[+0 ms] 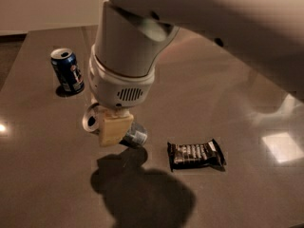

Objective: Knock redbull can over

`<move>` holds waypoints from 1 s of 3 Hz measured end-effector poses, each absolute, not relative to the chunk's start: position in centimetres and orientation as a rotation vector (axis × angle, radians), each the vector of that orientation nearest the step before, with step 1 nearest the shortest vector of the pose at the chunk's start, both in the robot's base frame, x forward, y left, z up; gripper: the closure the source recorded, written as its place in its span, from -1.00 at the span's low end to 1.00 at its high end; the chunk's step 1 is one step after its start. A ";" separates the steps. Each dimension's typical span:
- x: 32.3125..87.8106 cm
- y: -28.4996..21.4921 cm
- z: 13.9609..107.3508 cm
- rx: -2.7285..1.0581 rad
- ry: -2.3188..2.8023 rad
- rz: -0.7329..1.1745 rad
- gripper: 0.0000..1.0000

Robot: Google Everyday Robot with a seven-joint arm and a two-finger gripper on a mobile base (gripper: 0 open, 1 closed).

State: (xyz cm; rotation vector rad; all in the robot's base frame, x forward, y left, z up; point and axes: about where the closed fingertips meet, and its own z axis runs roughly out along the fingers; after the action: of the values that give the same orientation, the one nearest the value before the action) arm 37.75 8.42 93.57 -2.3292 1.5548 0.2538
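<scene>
Tipping slim silver-grey metal redbull can (134, 135), near-left on dark glossy table (228, 94).
Tilted steeply, shiny top left, base right, behind cream gripper (113, 133) lying across its middle; jaw closure cannot be told. Judged mid-knock, not yet flat. Next: press further down onto side, avoiding short dark blue can (67, 70) far left and black wrapped snack bar (195, 154) right.

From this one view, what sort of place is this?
Likely an office break room or lab: a dark glossy tabletop, a blue soda can and a wrapped snack bar. The gripper hangs low over the tabletop, at a tilted silver can.
</scene>
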 end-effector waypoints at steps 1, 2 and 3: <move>38.7 7.8 91.8 -2.413 1.581 0.147 1.00; 39.4 7.6 90.4 -2.461 1.591 0.047 1.00; 40.3 7.5 89.4 -2.499 1.578 -0.064 0.58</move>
State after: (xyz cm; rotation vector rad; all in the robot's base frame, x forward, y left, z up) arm 40.28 7.47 89.44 -2.4988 1.5776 -0.0637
